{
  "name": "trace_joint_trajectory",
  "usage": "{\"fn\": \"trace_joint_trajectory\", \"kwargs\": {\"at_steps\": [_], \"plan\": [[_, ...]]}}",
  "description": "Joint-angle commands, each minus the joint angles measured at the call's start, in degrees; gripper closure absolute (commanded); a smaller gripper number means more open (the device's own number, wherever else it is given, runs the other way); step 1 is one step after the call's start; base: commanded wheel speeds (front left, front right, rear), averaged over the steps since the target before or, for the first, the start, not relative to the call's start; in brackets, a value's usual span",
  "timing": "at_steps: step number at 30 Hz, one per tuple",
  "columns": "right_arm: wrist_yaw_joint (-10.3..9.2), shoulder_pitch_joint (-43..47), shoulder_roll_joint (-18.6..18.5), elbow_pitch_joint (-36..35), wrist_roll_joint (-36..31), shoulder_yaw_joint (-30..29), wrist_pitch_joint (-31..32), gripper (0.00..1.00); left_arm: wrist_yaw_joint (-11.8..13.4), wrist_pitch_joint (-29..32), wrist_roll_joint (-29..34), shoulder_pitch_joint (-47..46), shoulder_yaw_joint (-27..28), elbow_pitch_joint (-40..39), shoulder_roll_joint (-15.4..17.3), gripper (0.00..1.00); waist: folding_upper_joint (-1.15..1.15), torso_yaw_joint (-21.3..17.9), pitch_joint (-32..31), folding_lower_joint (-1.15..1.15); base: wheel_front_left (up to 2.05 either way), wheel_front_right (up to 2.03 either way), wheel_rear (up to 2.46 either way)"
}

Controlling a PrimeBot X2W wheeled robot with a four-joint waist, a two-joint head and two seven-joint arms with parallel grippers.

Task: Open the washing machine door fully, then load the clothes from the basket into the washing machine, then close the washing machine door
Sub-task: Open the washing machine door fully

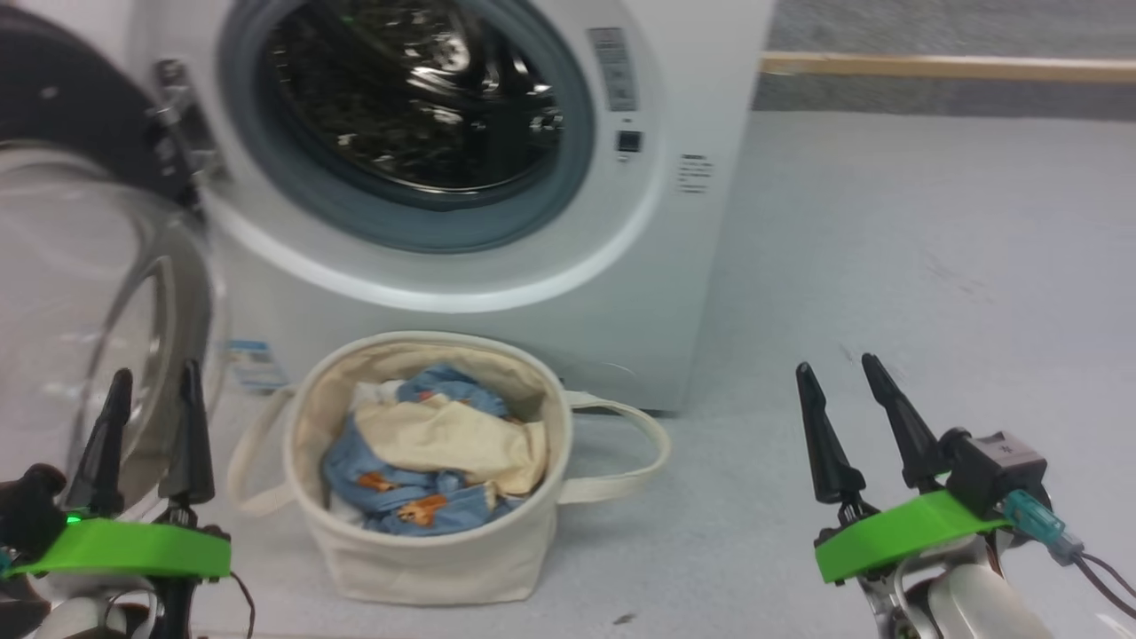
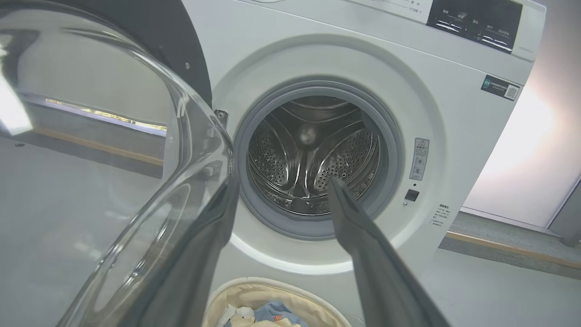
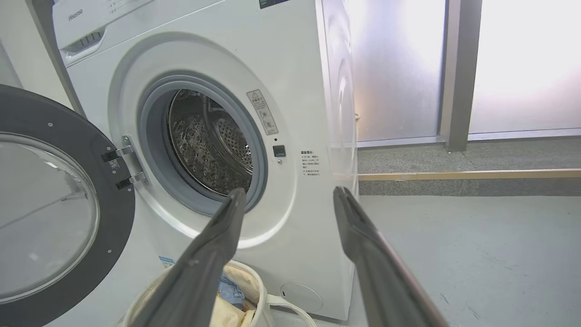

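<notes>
Nearest us in the head view, the left gripper and the right gripper each show two long, dark, tapering fingers rising from a bright green plastic mount. Both pairs of fingers stand wide apart and hold nothing. The right gripper is over bare floor, well apart from everything. The left gripper is just in front of the washing machine door; in the left wrist view one finger runs along the glass edge, and we cannot tell whether they touch.

Between the grippers and a little further off sits the basket, a round tub of soft cream canvas with two looped cloth handles, just before the washing machine. The clothes lie crumpled inside it, cream-yellow cloth over blue fabric printed with orange-brown figures.

The door hangs open on the machine's left, a wide glossy black rim around a clear, bulging glass bowl. Behind it the smooth white front carries a grey rubber ring around the shiny steel drum.

The left wrist view gives us the drum's perforations and raised ribs, and the dark control panel. The right wrist view gives us the metal hinge, a wooden strip and frosted panels beyond.
</notes>
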Motion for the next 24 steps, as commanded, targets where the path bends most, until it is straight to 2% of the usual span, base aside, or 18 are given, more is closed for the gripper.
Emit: {"fn": "trace_joint_trajectory", "kwargs": {"at_steps": [1, 6, 11, 24], "plan": [[0.01, -2.65, -0.83, -2.15, -0.16, 0.81, -0.72, 0.00, -0.10, -0.67, 0.70, -1.69, 2.50, -1.65, 1.11, 0.00, 0.00, -4.31, 1.01, 0.00, 0.00, 0.00, 0.00], [0.01, -3.20, -1.20, -2.14, 0.25, 0.91, -0.72, 0.00, -0.18, -0.68, 1.93, -0.68, 3.54, -2.16, 0.23, 0.00, 0.00, -7.85, 2.02, 0.00, 0.00, 0.00, 0.00], [0.01, -3.22, -1.43, -2.15, 0.68, 0.01, -0.72, 0.00, -0.28, -0.68, 3.09, 0.24, 3.91, -2.34, -0.76, 0.00, 0.00, -8.96, 2.83, 0.00, 0.00, 0.00, 0.00], [0.01, -4.27, -2.25, -0.51, 0.94, -0.97, -0.72, 0.00, -0.39, -0.68, 4.25, 1.46, 3.76, -2.07, -1.63, 0.00, 0.00, -7.34, 2.75, 0.00, 0.00, 0.00, 0.00]]}}
